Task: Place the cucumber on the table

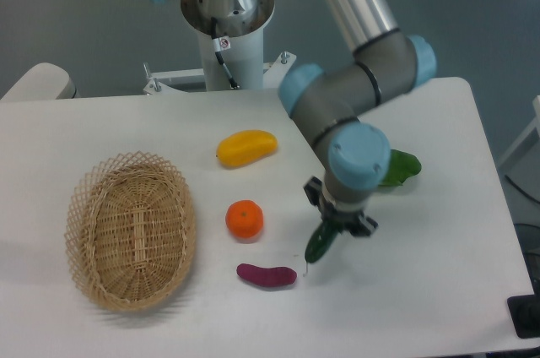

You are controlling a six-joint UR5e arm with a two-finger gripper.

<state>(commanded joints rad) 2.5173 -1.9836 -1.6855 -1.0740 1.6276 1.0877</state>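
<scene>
The two-finger gripper (332, 230) on the grey-and-blue arm points down with its fingers clamped on the upper end of the slim, dark green glossy cucumber (320, 243), which hangs tilted with its thin stem tip low over the large white smooth table (439, 290), just right of the small purple sweet potato (267, 275). On the tabletop also lie a round orange fruit (245, 219), a yellow mango-shaped fruit (245, 148), an oval woven wicker basket (131, 231) at the left, and a leafy green vegetable (398, 168) partly hidden behind the arm.
</scene>
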